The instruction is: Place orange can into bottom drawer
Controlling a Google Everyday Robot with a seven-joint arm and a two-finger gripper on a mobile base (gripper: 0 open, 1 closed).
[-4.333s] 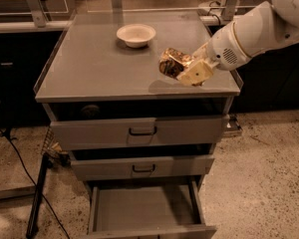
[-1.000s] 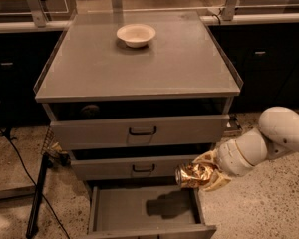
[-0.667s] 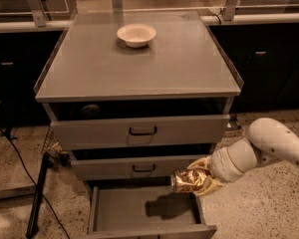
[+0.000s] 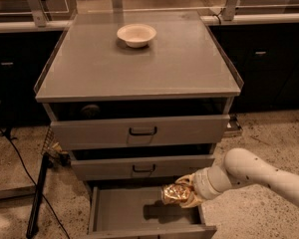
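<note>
Tool (image 4: 185, 196) clamped on the orange can (image 4: 171, 193), held above the open bottom drawer (image 4: 122, 214) toward its right wall, below the bench (image 4: 139, 76) front edge

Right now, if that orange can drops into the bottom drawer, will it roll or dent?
Probably light and easily dented: the orange can looks wrinkled in the gripper, which holds it over the bottom drawer. Being round, it may roll on the flat floor until a wall stops it.
</note>
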